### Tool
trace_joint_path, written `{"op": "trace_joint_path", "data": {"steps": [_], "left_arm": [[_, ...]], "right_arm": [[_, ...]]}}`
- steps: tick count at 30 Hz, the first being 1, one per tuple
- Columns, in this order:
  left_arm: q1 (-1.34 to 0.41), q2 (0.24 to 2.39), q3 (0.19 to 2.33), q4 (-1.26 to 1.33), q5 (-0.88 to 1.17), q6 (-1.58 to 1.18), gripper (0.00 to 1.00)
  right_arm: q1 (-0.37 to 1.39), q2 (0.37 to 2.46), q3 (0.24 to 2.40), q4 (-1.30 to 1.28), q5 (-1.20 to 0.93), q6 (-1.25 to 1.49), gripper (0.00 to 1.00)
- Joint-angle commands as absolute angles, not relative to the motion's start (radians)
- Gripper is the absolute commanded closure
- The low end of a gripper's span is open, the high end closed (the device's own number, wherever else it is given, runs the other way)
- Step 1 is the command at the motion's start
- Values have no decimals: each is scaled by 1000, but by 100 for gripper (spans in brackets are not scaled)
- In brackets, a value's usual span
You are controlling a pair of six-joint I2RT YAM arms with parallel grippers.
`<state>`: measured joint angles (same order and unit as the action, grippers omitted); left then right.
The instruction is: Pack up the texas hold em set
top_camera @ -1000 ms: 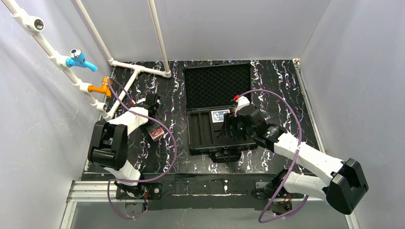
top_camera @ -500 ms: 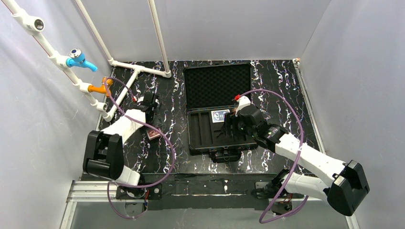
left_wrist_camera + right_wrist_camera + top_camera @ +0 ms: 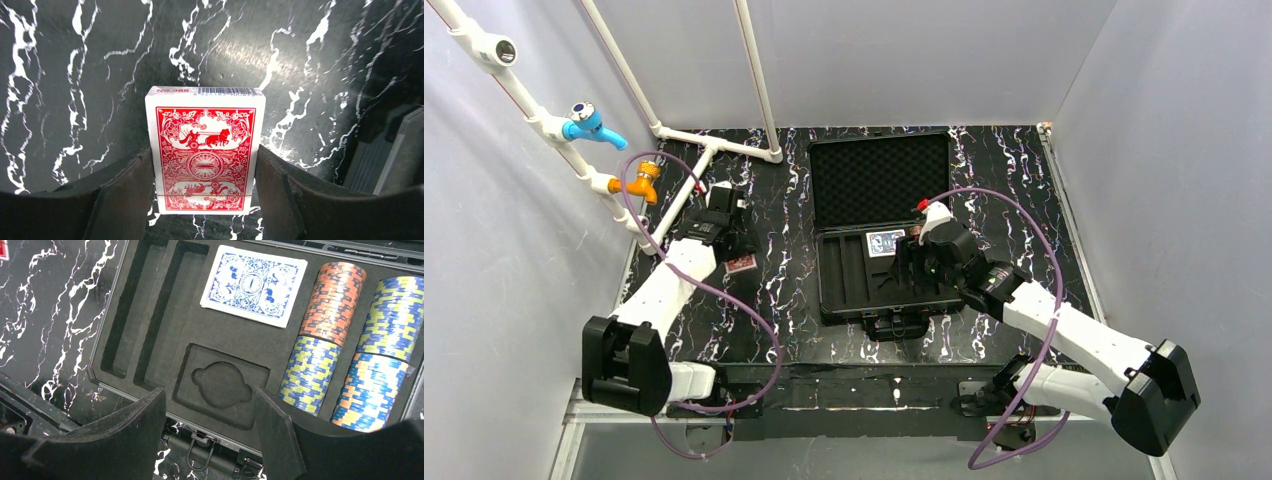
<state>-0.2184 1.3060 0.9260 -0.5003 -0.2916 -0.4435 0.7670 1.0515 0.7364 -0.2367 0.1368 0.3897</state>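
Note:
The black briefcase lies open on the marbled table, foam lid at the back. In its slotted tray lie a blue card deck and several short chip rolls on the right. My left gripper is left of the case and shut on the red card deck, gripping its long sides just over the table; it also shows in the top view. My right gripper is open and empty above the tray's front middle recess.
White pipes with a blue tap and an orange tap run along the left wall, and one pipe lies on the table close behind my left arm. The case's handle juts from the front edge. Grey walls enclose the table.
My left arm has stretched out and swung toward the back left, and the red deck has moved with it a little farther from the near edge. The right arm has barely moved.

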Motion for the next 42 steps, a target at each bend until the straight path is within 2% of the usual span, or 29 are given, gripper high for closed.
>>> {"op": "trace_joint_path", "data": {"steps": [1,8,14,16,19,22,26,42], "left_arm": [[-224,1227,994,-476,-295,-333,100],[-224,1201,1029,-469,-210,-174,97],[-232,1185,1050,-436,101,-14,96],[-260,1208,1080,-433,181,61,96],[-400,1276,1172,-459,280,230,96],[-517,1323,1225,-465,288,312,96],[-697,1496,1355,-500,316,460,96],[-819,1718,1517,-570,361,588,99]], "right_arm": [[768,1008,776,-224,174,392,28],[769,992,789,-222,191,399,28],[769,967,817,-237,231,406,26],[769,950,830,-242,252,413,25],[768,890,849,-264,331,425,23],[769,829,874,-293,406,430,23],[768,703,934,-307,523,400,21],[768,633,903,-301,627,340,18]]}}
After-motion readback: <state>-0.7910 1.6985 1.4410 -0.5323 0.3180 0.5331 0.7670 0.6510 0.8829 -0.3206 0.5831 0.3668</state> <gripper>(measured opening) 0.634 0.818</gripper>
